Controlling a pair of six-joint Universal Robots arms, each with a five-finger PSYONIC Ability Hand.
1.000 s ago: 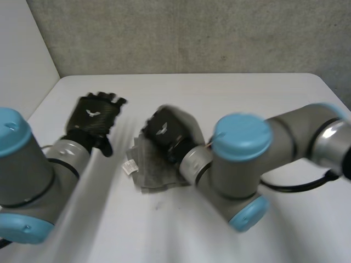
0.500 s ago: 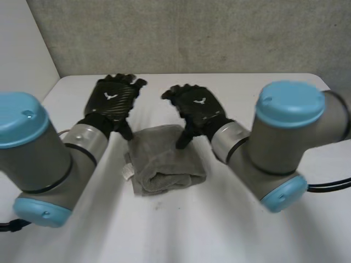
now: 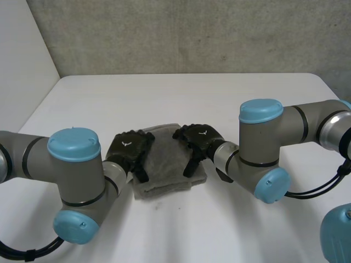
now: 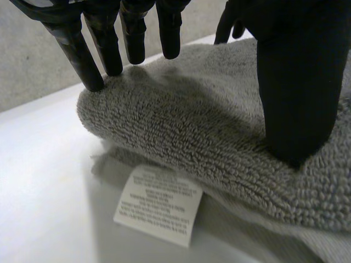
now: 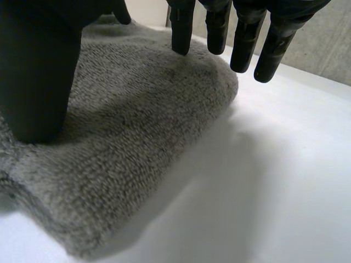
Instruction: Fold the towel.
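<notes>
Centrally on the white table (image 3: 181, 98) lay the grey towel (image 3: 171, 164), folded into a compact, roughly square pad with its layers stacked. In the left wrist view the towel (image 4: 192, 126) presented a rounded fold along one side, with thinner layers showing beneath that fold. A white label (image 4: 159, 204) with small print projected from those lower layers and lay flat on the table. In the right wrist view the towel (image 5: 137, 109) presented a thick, rounded edge and one blunt corner beside bare table. The left hand (image 3: 129, 153) rested on the towel's left side, palm down. Its fingers (image 4: 101, 44) were straight and spread, with the tips set at the rounded fold, and its thumb (image 4: 296, 82) stood upright with the tip pressed into the pile. Nothing was pinched or enclosed, so that hand was open and gripping nothing. The right hand (image 3: 198, 139) rested on the towel's right side, also palm down. Its fingers (image 5: 247, 38) were straight, with the tips at or just over the towel's far corner; contact could not be confirmed there. Its thumb (image 5: 38, 71) bore down on the upper surface. That hand was likewise open, with no cloth gathered in it. Both arms reached inward from opposite sides, placing the towel between them. Behind the table stood a grey wall (image 3: 181, 33).
</notes>
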